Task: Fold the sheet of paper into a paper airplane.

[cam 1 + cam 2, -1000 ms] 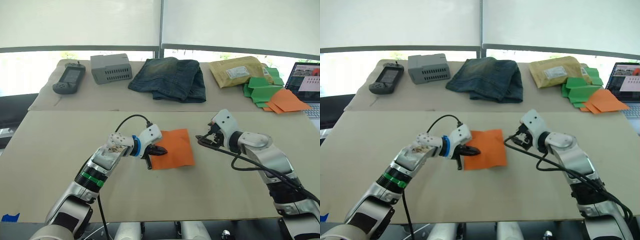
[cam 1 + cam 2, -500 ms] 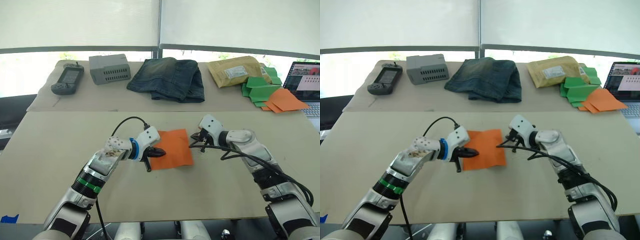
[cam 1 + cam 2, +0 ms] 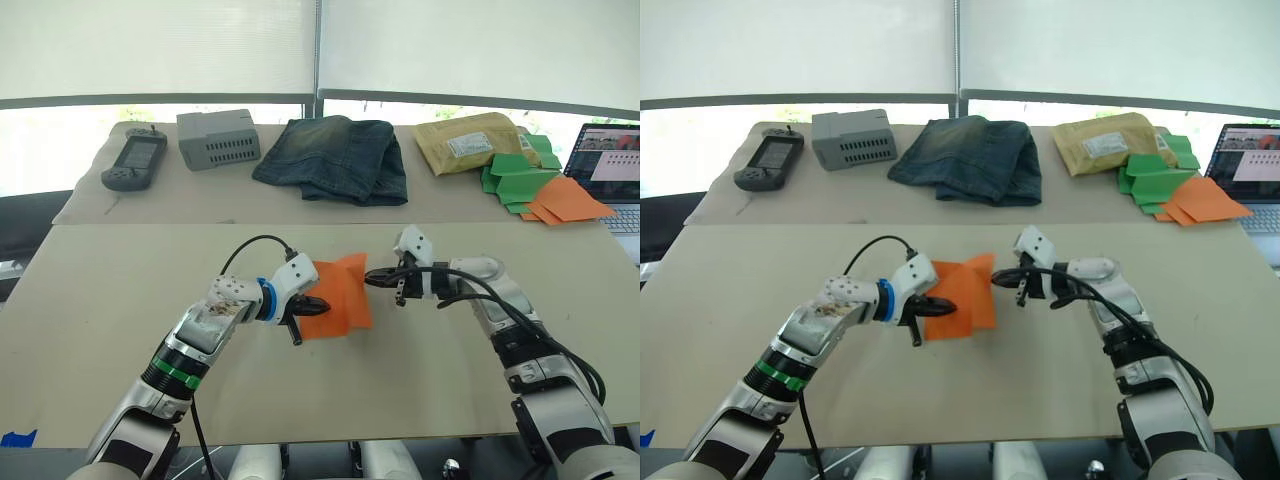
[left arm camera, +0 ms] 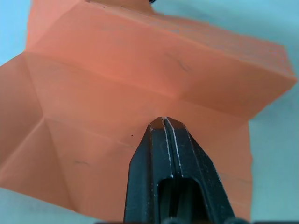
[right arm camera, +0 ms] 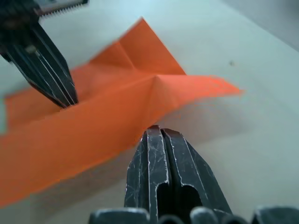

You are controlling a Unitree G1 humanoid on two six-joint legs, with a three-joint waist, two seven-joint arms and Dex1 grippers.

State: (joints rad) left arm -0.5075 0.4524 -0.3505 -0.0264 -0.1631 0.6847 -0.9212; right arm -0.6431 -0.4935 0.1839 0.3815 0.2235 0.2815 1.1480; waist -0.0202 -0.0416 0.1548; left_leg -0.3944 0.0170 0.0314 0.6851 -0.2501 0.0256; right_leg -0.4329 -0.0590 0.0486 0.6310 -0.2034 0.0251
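Observation:
The orange sheet of paper lies creased on the near table, its right edge raised off the surface. My left gripper is shut, and its tips press down on the sheet's left part. From the right, my right gripper is shut on the lifted right edge, the paper meeting its fingertips. The right wrist view also shows the left gripper's fingers resting on the sheet.
On the far table lie a handheld controller, a grey box, folded jeans, a padded envelope and a pile of green and orange paper pieces. A laptop stands at the far right.
My right gripper moved left to the sheet's right edge, shut on it and raised that edge. The left gripper kept its place on the sheet.

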